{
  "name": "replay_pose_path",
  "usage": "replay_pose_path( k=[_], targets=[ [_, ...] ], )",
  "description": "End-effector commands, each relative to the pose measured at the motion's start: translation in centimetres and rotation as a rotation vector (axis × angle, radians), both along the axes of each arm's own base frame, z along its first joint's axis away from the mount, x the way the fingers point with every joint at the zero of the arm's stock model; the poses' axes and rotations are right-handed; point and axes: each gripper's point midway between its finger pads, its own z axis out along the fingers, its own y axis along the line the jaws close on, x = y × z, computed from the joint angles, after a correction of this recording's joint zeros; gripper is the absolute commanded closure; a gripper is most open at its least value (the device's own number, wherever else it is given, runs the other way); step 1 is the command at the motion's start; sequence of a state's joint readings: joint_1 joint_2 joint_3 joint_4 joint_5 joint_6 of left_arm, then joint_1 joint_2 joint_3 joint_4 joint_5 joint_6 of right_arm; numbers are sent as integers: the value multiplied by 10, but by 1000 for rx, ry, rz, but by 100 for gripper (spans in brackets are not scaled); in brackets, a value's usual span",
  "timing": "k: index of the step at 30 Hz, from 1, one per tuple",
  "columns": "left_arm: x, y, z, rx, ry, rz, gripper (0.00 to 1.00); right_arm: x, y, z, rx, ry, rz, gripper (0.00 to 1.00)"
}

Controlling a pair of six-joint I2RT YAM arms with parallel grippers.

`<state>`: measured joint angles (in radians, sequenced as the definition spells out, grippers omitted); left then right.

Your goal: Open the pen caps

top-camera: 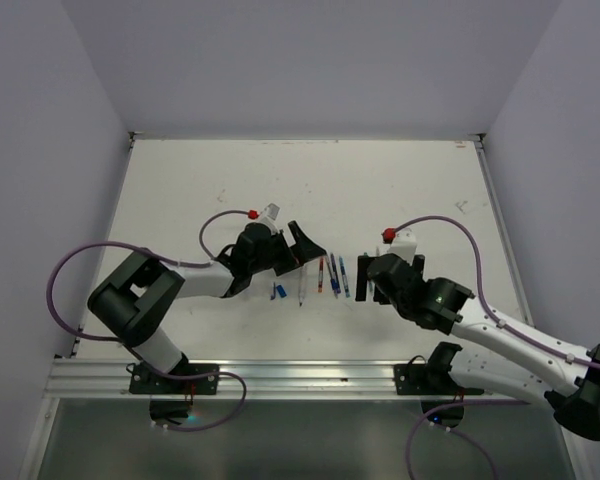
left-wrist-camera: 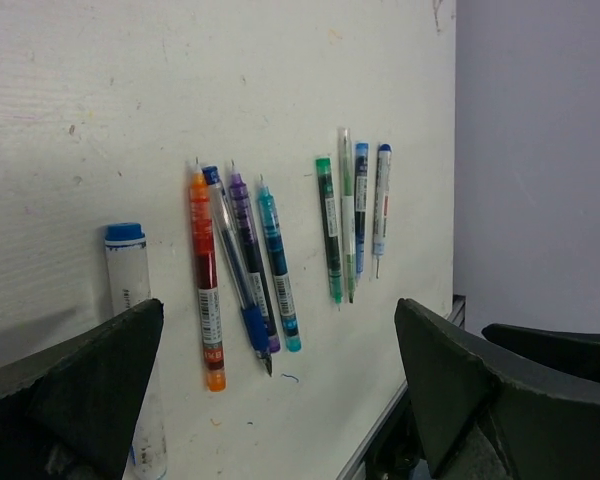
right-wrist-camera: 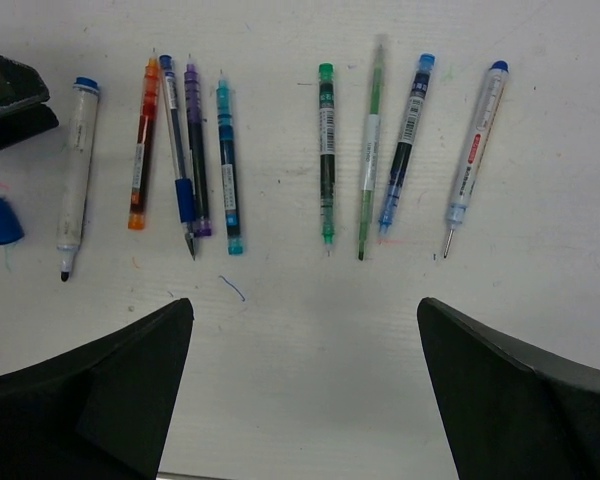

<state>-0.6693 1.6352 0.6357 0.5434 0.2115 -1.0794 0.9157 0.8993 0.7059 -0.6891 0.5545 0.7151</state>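
Top external: left end effector (top-camera: 298,254) and right end effector (top-camera: 365,278) flank pens (top-camera: 332,275), both agape, empty.

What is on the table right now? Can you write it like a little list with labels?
table: white, a bit scuffed
marker: white with a blue end, tip bare, lying left of the pens
loose cap: blue, lying beside the marker
near group: four thin pens side by side next to the marker
far group: four more thin pens side by side
left gripper: open, holding nothing
right gripper: open, holding nothing
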Motion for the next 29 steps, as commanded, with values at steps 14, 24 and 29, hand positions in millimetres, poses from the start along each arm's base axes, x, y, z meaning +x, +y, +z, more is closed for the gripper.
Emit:
replay_pose_path(
  k=[14,24,29],
  targets=[
    [-14,18,34,11,-106,38,0,-16,-11,-6,69,26,-44,1],
    [-41,29,71,-27,-200,49,0,-23,-13,-5,103,37,-40,1],
    [-65,28,97,-145,-286,-29,0,-29,4,7,229,-7,65,1]
  ],
)
